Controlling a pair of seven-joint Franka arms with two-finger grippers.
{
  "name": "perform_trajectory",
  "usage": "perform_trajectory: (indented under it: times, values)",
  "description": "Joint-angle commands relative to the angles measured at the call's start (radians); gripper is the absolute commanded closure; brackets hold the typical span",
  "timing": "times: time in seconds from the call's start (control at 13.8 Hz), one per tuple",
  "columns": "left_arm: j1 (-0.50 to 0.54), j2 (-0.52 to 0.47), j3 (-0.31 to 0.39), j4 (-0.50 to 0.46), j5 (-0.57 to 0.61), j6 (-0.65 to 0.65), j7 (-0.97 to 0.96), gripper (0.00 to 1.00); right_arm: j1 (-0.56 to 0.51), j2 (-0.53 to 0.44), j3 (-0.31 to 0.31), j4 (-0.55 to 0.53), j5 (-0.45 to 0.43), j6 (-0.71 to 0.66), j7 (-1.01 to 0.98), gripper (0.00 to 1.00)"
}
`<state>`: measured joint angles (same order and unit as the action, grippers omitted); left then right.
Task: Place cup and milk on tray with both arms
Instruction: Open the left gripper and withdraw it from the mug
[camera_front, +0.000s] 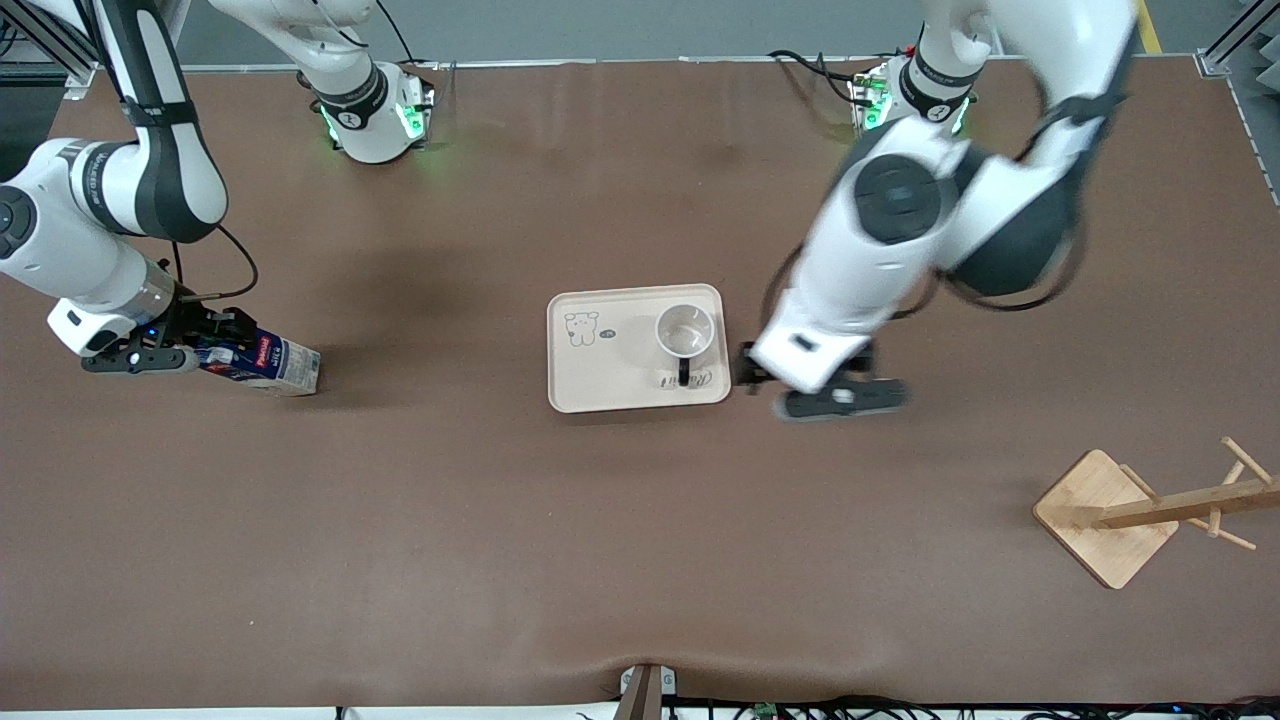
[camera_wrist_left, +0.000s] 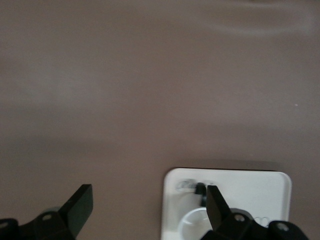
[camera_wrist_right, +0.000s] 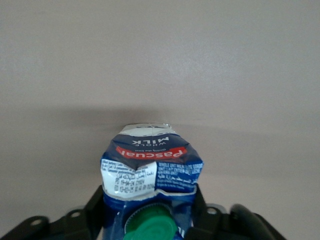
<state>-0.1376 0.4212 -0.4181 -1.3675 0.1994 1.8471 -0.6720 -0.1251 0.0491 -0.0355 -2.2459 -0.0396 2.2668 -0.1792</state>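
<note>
Standing nearest the front camera among the task's things, the wooden rack (camera_front: 1140, 510) sits toward the left arm's end, near the table's front edge. Mid-table, the tray (camera_front: 600, 375) already holds the cup (camera_front: 685, 332), handle toward the camera. Just off the tray's edge hangs the left gripper (camera_front: 815, 385), jaws wide and empty. At the right arm's end, the right gripper (camera_front: 185, 345) clamps the milk (camera_front: 262, 362), which is upright, well apart from the tray, so that arm is the one to carry it over.

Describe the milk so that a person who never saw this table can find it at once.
Look at the right arm's end of the brown table, away from the cream tray. The right gripper is shut on the milk, held upright. It is a small dark blue carton with a red label and a green cap.
</note>
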Motion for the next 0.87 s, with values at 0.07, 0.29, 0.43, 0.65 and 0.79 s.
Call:
perform_trajectory:
  times: [0.07, 0.29, 0.43, 0.65, 0.79]
  values:
    - [0.147, -0.131, -0.011, -0.039, -0.002, -0.11, 0.091, 0.0, -0.001, -0.015, 0.016, 0.012, -0.003, -0.052, 0.021, 0.84]
    - [0.216, -0.206, -0.01, -0.041, -0.006, -0.175, 0.113, 0.0, 0.074, -0.011, 0.017, 0.148, -0.002, -0.241, 0.096, 0.84]
    - [0.242, -0.229, -0.016, -0.036, -0.017, -0.221, 0.163, 0.0, 0.131, -0.011, 0.017, 0.201, 0.0, -0.28, 0.133, 0.84]
    - [0.273, -0.314, -0.001, -0.051, -0.035, -0.236, 0.219, 0.0, 0.221, -0.009, 0.017, 0.265, 0.029, -0.358, 0.249, 0.81]
    - [0.265, -0.37, 0.037, -0.096, -0.049, -0.268, 0.259, 0.0, 0.284, -0.009, 0.019, 0.304, 0.055, -0.386, 0.325, 0.78]
